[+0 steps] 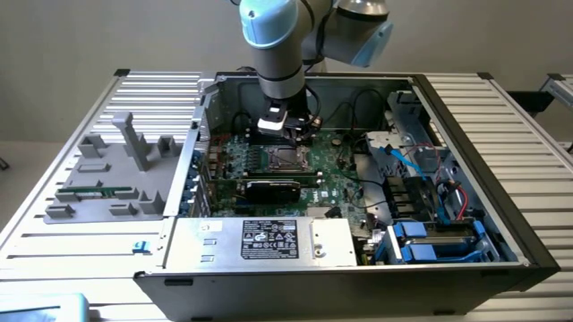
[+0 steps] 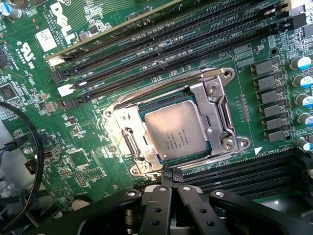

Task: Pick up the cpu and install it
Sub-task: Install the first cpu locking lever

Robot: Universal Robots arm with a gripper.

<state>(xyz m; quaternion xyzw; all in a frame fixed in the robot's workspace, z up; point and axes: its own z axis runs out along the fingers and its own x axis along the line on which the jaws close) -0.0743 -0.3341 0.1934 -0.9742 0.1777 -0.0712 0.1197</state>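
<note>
Already socketed, cpu [image 2: 175, 130] beside closed fingers [image 2: 172, 172].

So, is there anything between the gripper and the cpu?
Nothing visible. In the wrist view the shut gripper hangs just beside the socket frame, and the cpu already lies in it, its top bare.

One cpu [image 2: 175, 133], one computer case [image 1: 465, 127], one grey fixture tray [image 1: 107, 181], perhaps one graphics card [image 1: 273, 190].
</note>
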